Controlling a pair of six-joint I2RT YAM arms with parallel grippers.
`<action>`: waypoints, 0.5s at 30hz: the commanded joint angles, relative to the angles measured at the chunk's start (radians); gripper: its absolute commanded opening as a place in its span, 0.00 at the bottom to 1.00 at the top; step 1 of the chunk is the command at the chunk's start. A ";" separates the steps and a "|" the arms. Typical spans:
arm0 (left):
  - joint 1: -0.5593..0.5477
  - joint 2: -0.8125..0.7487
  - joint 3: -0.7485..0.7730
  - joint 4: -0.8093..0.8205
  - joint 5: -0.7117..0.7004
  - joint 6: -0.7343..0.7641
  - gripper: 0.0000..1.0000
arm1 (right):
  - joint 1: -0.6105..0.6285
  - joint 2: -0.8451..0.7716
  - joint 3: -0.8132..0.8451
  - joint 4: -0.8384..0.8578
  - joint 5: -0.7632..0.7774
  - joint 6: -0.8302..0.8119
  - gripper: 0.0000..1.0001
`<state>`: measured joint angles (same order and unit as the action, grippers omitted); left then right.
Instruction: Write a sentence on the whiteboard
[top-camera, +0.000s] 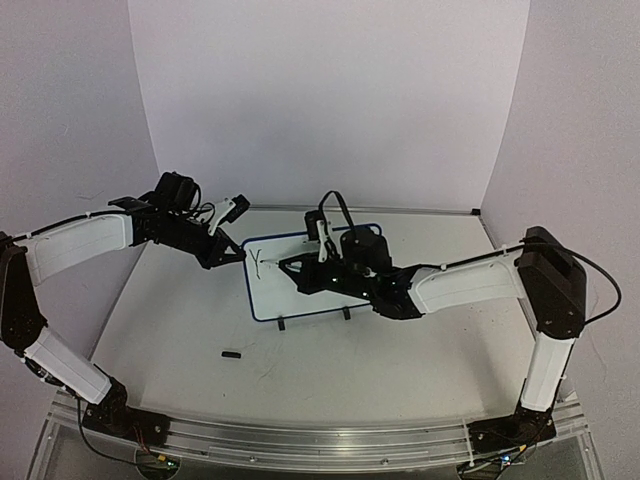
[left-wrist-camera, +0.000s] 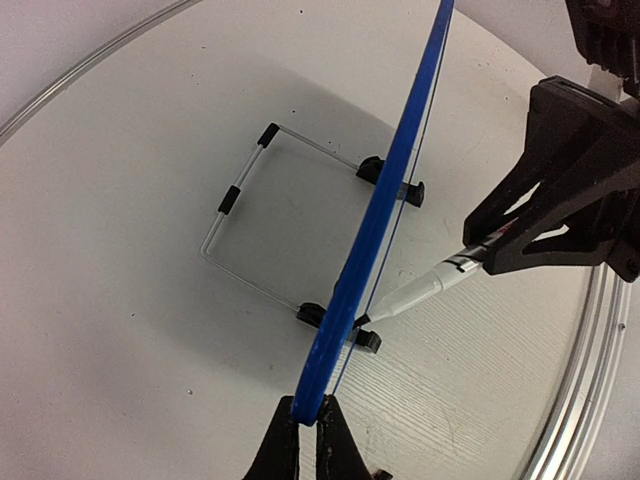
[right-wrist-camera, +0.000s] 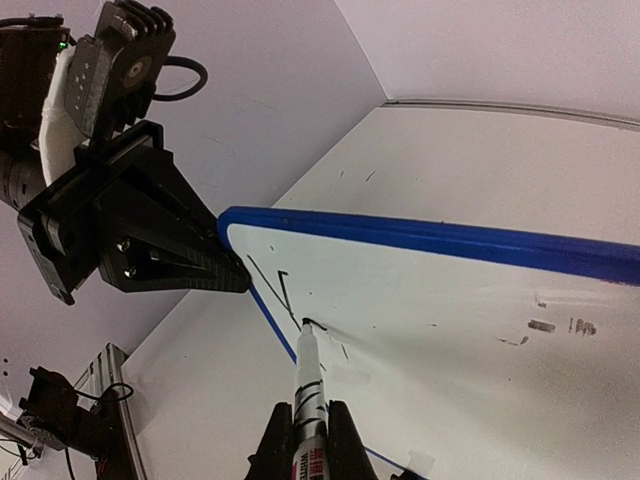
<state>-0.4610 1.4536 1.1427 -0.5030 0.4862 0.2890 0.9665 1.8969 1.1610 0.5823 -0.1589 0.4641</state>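
The whiteboard (top-camera: 300, 290) stands tilted on its two black feet mid-table, with a blue frame (right-wrist-camera: 430, 238). My left gripper (top-camera: 232, 255) is shut on the board's left edge; the left wrist view shows the fingers pinching the blue frame (left-wrist-camera: 350, 290). My right gripper (top-camera: 318, 262) is shut on a black-and-white marker pen (right-wrist-camera: 306, 390), tip touching the board near its left end. The sentence (right-wrist-camera: 285, 295) is only a few thin black strokes beside the tip. The pen also shows in the left wrist view (left-wrist-camera: 430, 285).
A small black pen cap (top-camera: 231, 354) lies on the table in front of the board. A wire stand (left-wrist-camera: 250, 215) with black clips props the board from behind. White walls close the back and sides. Faint old smudges (right-wrist-camera: 545, 326) mark the board's right part.
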 joint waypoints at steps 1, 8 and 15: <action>0.002 -0.011 -0.006 0.011 -0.043 0.032 0.00 | -0.008 0.035 0.033 -0.001 0.017 -0.004 0.00; 0.003 -0.011 -0.006 0.010 -0.044 0.031 0.00 | -0.008 0.039 0.001 -0.013 0.019 0.010 0.00; 0.002 -0.011 -0.006 0.009 -0.043 0.031 0.00 | -0.008 -0.011 -0.028 -0.019 0.068 -0.006 0.00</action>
<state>-0.4610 1.4536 1.1427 -0.5022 0.4854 0.2890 0.9676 1.9220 1.1528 0.5744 -0.1773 0.4686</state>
